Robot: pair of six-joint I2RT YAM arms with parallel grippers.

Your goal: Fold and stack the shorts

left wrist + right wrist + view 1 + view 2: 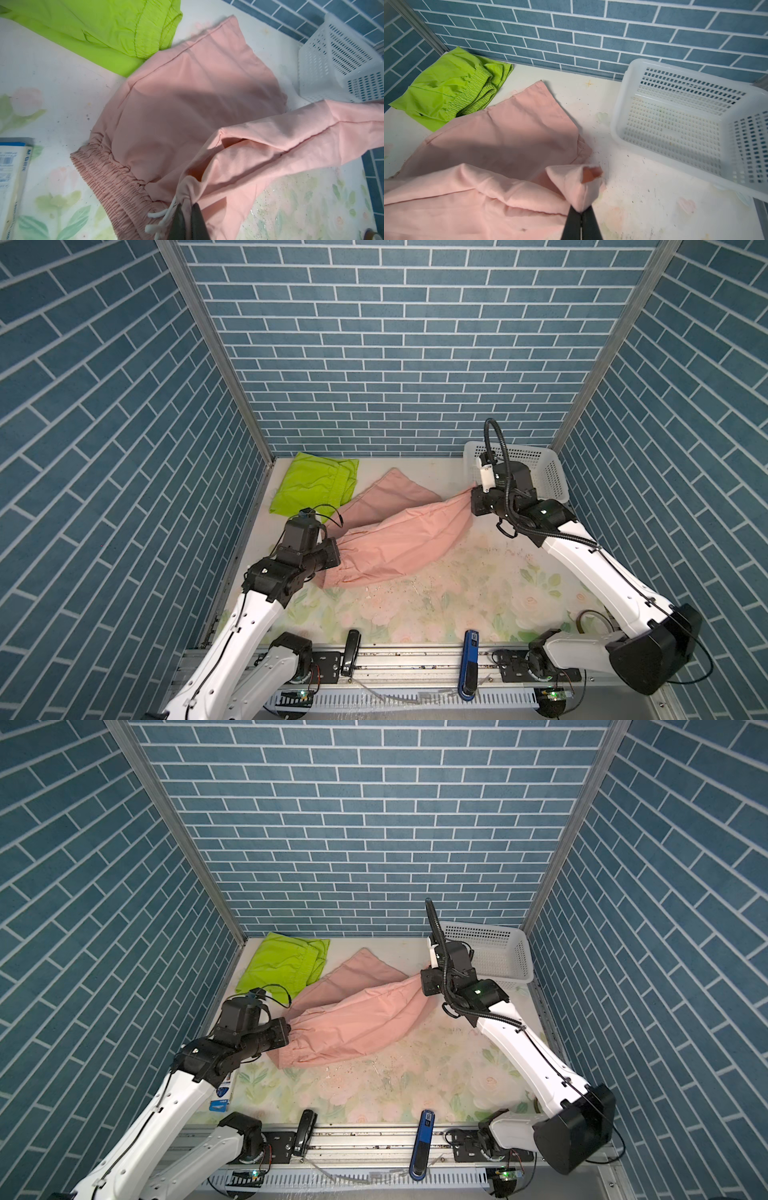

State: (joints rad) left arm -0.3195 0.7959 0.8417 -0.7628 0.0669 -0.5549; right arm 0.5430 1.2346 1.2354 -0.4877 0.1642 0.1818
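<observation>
The pink shorts [399,539] are a dusty salmon cloth with a tightly gathered waistband and a white cord [160,216] at the waist. They sit left of the table's [457,593] middle, pulled into a long band between the two arms. The long axis runs on a slant in both top views, with the waistband at the near left and one leg hem at the far right, by the white basket [540,472]. The other leg lies flat, pointing at the back wall, its edge touching the green shorts [316,485].

The left gripper [188,207] is closed tight on the bunched waistband, right beside the cord. The right gripper [580,209] is pinched fully together on a corner of the raised leg hem, which stands up in a small peak above the fingers [572,220].

The green shorts are bright lime and lie folded in the far left corner (their puckered waistband faces the pink pair). The basket stands in the far right corner.
</observation>
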